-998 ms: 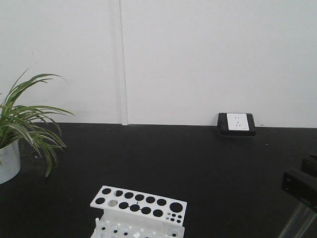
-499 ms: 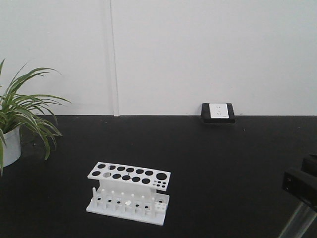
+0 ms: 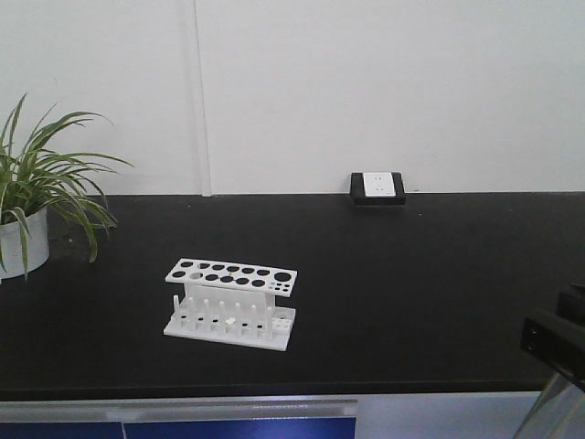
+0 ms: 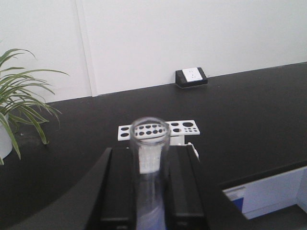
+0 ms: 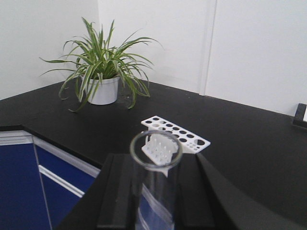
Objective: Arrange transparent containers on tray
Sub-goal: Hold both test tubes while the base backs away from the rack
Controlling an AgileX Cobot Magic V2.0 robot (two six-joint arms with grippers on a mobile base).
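My left gripper is closed to tube width on a clear glass test tube. The tube stands upright between the flat black pads, its round rim above them. My right gripper clamps a second tube the same way. I judge both tubes light, stiff, slick and brittle, so a gentle mid-body grip suits them. Ahead of each gripper, the white perforated rack sits on the matte black counter. Farther off stands a leafy potted plant. The tray shows in no view.
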